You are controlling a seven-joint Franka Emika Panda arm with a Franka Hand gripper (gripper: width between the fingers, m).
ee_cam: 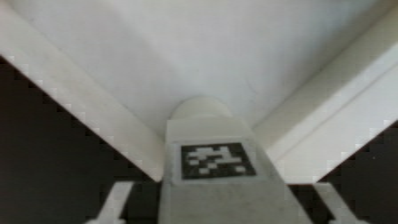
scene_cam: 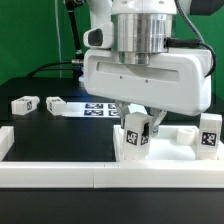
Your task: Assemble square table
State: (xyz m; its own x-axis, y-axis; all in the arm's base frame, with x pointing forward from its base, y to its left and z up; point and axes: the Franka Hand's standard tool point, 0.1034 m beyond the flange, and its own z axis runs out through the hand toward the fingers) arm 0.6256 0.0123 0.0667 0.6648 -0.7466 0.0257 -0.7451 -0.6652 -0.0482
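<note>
Gripper (scene_cam: 138, 132) has its jaws partway closed around a leg block (ee_cam: 217, 158) at the tray-like table top's (scene_cam: 176, 147) corner, and I can't tell if it's actually pinching.

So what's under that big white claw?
A tagged leg stands under the gripper, between its fingers, on the white tabletop. Whether the fingers touch it, and the leg's lower end, are covered.

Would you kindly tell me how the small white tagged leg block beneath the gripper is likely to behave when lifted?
The small white plastic leg block looks rigid and probably light, being a compact moulded piece. Its smooth faces may slip in the gripper unless squeezed squarely. Standing taller than wide, it could tip if nudged sideways.
</note>
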